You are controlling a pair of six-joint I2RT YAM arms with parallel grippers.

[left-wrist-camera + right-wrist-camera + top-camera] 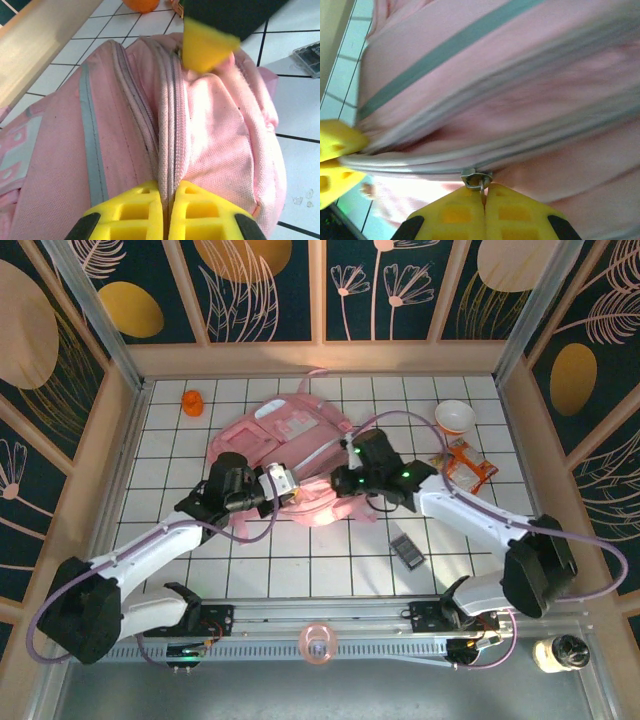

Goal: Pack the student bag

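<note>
Your right pincer [485, 210] is clamped flat on the metal zipper pull [476, 179], which pokes out just above its tips. Facing it, your left pincer [167, 210] is pinched tight on the zipper seam [172, 125] of the student bag [215, 150]. The bag lies slumped on the tabletop [330, 565], directly under and beyond both pincers. With 2 grips on 1 track, the job looks like running the zipper. Hold the left anchor steady so the seam is taut. Draw the pull along the track's line, not upward, or the small tab may slip free.
</note>
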